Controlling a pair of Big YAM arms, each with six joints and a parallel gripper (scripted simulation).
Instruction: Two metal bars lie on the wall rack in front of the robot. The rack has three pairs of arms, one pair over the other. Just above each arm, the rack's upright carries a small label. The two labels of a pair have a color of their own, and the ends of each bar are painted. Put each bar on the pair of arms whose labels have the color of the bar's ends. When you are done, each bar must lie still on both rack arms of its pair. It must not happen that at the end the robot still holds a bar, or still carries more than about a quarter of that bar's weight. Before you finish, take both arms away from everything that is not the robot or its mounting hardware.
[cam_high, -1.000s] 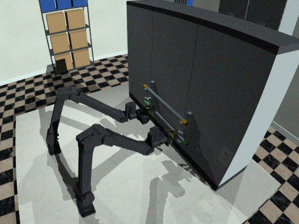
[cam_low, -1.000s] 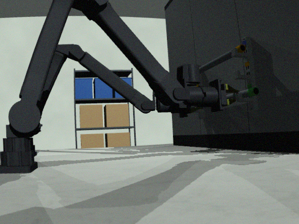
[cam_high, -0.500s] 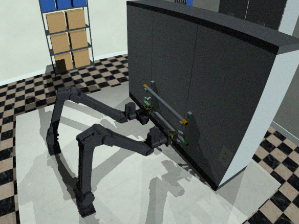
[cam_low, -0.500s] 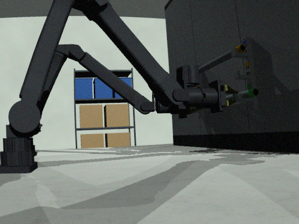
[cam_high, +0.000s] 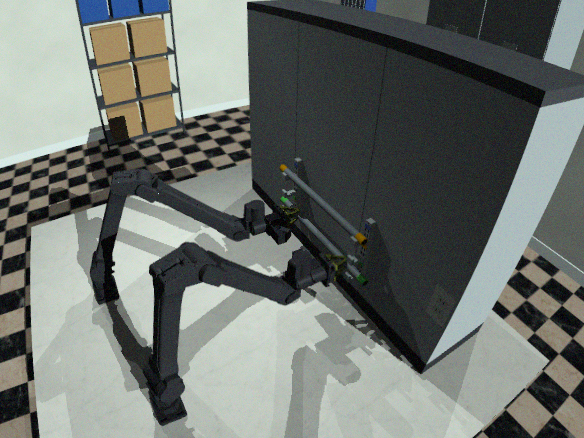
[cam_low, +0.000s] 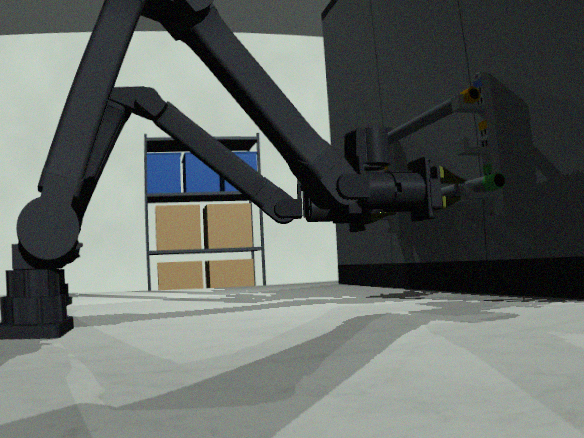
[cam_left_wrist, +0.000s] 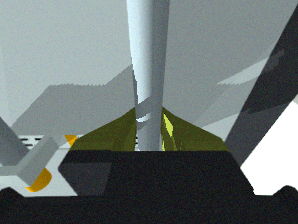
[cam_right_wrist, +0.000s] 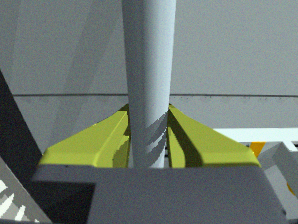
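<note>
The green-ended bar (cam_high: 322, 237) (cam_low: 495, 181) (cam_left_wrist: 150, 50) (cam_right_wrist: 149, 60) is held level in front of the rack by both grippers, its near end close to the height of the green label (cam_low: 487, 170). My left gripper (cam_high: 290, 215) (cam_left_wrist: 148, 112) is shut on it near its far end. My right gripper (cam_high: 336, 265) (cam_low: 452, 189) (cam_right_wrist: 148, 111) is shut on it near its near end. Whether the bar touches the lowest rack arms is unclear. The orange-ended bar (cam_high: 322, 200) (cam_low: 425, 120) lies on the top pair, by the blue label (cam_low: 477, 82). The orange label (cam_low: 482, 125) marks the middle pair, which bears no bar.
The dark wall (cam_high: 330, 100) (cam_low: 410, 50) stands close behind both bars. The orange-ended bar runs just above the grippers. A middle rack arm (cam_low: 470, 150) juts out above the green-ended bar. A wall outlet (cam_high: 440, 302) is at the near end. Shelving (cam_high: 175, 90) stands far off.
</note>
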